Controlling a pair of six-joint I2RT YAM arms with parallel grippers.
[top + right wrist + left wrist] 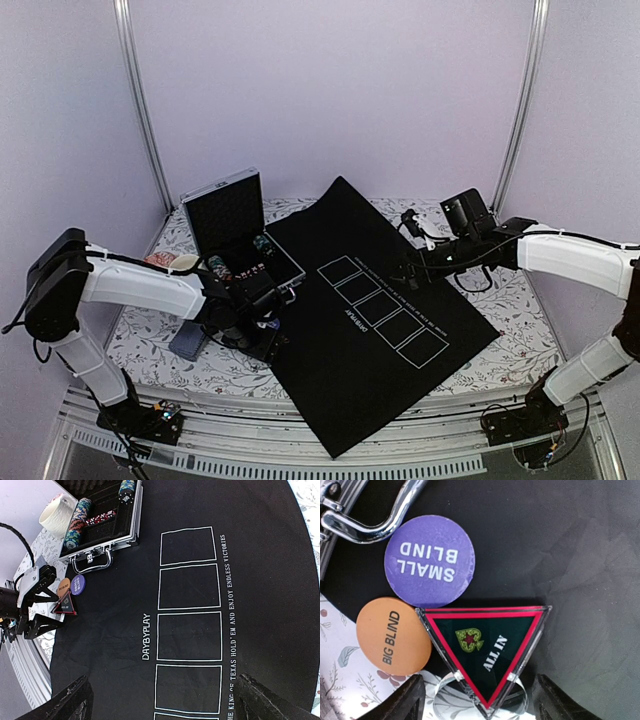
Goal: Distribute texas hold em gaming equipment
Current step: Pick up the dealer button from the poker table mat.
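A purple SMALL BLIND button, an orange BIG BLIND button and a red-edged black ALL IN triangle lie together at the mat's left edge by the case handle. My left gripper is open, its fingers on either side of the triangle's near tip and not touching it. The three pieces and the left gripper also show in the right wrist view. My right gripper is open and empty above the mat's white rectangles. Teal, red and white chips stand in the case.
The open silver case stands at the back left beside the black mat. A white cup sits at the left side of the case. A grey-blue flat pack lies on the floral cloth left of the left gripper.
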